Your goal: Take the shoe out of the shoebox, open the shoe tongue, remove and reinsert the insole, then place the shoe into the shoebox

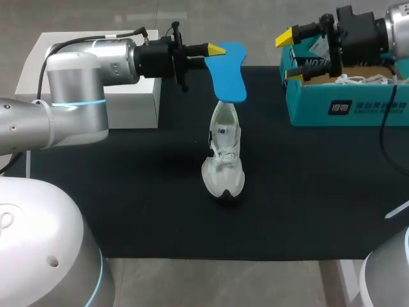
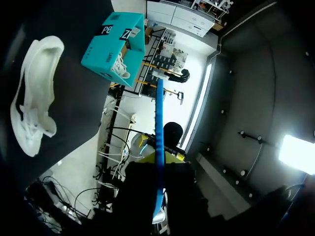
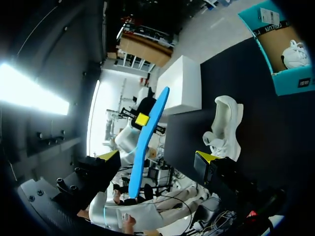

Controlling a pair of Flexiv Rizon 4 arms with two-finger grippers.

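left gripper: clenched on one end of the blue insole, holding it up off the table, tip pointing toward the right side
insole: hangs flat-side to the head view, lower end right over the shoe's opening; cannot tell if touching; seen edge-on in the left wrist view, running straight out from the fingers
shoe: white, upright on its sole mid-table on the black mat, toe toward the robot, laces slack, opening gaping
shoebox: teal, open, far right of the mat, well apart from the shoe; second white shoe lying inside
right gripper: fingers spread wide, grasping nothing, raised beside the shoebox's inner end, facing the insole and the left gripper
white box: far left of the table, behind the left arm, at the mat's edge
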